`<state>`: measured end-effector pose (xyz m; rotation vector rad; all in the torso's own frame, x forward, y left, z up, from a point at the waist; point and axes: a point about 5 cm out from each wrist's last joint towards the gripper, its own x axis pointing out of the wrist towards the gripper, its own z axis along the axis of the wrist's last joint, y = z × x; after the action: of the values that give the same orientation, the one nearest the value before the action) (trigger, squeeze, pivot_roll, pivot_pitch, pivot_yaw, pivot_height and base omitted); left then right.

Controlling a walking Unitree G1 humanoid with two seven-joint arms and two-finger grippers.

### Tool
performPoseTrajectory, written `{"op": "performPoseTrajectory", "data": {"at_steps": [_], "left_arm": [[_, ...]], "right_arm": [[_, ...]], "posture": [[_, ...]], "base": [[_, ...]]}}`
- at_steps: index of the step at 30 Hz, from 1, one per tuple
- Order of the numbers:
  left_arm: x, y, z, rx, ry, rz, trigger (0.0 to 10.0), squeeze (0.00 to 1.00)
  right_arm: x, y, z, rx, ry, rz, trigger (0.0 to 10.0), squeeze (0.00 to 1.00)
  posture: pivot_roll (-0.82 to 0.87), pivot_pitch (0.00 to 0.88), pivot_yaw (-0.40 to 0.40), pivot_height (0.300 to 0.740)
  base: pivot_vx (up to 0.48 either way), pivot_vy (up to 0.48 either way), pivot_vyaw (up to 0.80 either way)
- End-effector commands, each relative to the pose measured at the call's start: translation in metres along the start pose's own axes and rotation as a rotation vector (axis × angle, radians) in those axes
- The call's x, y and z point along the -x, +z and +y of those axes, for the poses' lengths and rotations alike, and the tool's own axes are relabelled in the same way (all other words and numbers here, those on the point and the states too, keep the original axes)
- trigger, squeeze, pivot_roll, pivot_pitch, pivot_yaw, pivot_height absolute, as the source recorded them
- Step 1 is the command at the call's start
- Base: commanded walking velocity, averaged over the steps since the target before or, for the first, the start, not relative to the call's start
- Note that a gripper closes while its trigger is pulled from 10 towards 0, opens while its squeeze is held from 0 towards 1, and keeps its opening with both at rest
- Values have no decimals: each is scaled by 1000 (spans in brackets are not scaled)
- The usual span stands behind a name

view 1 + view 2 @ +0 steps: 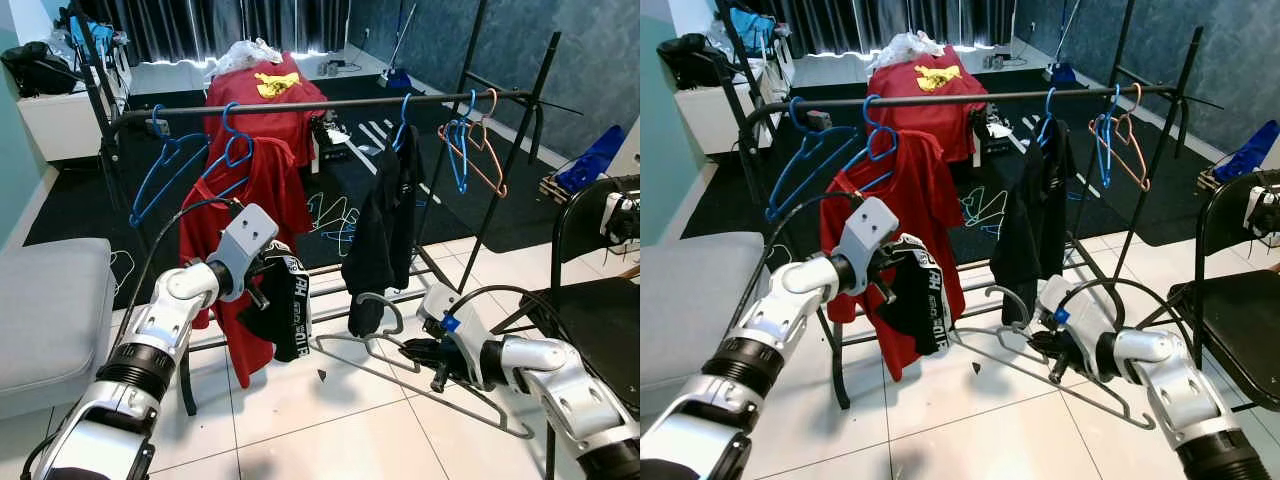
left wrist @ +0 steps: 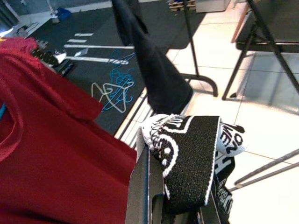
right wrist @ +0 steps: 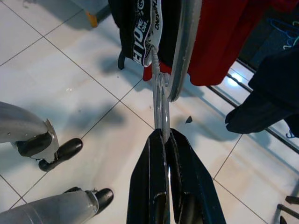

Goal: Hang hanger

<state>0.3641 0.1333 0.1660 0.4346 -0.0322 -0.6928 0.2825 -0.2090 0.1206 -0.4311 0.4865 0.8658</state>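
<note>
Grey wire hanger (image 1: 420, 365) | pinched in right gripper (image 1: 428, 354), low beside black metal rail (image 1: 330, 103) | left gripper (image 2: 182, 205) clamping black-and-white waistband garment (image 1: 285, 310), likely for threading onto hanger

The hanger (image 1: 420, 372) is grey. The underwear (image 1: 283, 310) is black with a band of white letters. The shirt (image 1: 250, 215) at 9 o'clock is red. The jacket (image 1: 385, 235) is black. Some hangers (image 1: 165, 165) are blue, one hanger (image 1: 485, 150) is orange. The floor (image 1: 330, 430) has white tiles.
</note>
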Motion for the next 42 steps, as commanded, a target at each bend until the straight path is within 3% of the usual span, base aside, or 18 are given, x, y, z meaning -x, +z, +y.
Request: {"op": "performPoseTrajectory", "data": {"at_steps": [1, 11, 26, 31, 37, 42], "left_arm": [[-1, 1, -7, 17, -33, -4, 10000, 0], [-5, 8, -19, 3, -84, -23, 10000, 0], [-2, 5, -6, -99, -66, 34, 10000, 0], [-2, 5, -2, -117, -49, 49, 10000, 0], [-2, 7, -6, -107, -64, 34, 10000, 0], [-3, 9, -11, -106, -84, 21, 10000, 0]], "right_arm": [[-2, 6, -3, 15, -2, -38, 10000, 0], [-9, 12, -7, 5, 35, -115, 10000, 0], [-6, -6, 13, 1, 197, -24, 10000, 0], [-7, 1, 11, 50, 158, -81, 10000, 0], [-14, 10, -8, 68, -48, -131, 10000, 0], [-16, 14, -9, 53, -55, -164, 10000, 0]], "posture": [[-101, 0, 28, 740], [-94, 0, 17, 740], [-94, 0, 30, 740], [-95, 0, 33, 740], [-93, 0, 30, 740], [-91, 0, 27, 740]], "base": [[0, 0, 0], [0, 0, 0], [0, 0, 0], [0, 0, 0], [0, 0, 0], [0, 0, 0]]}}
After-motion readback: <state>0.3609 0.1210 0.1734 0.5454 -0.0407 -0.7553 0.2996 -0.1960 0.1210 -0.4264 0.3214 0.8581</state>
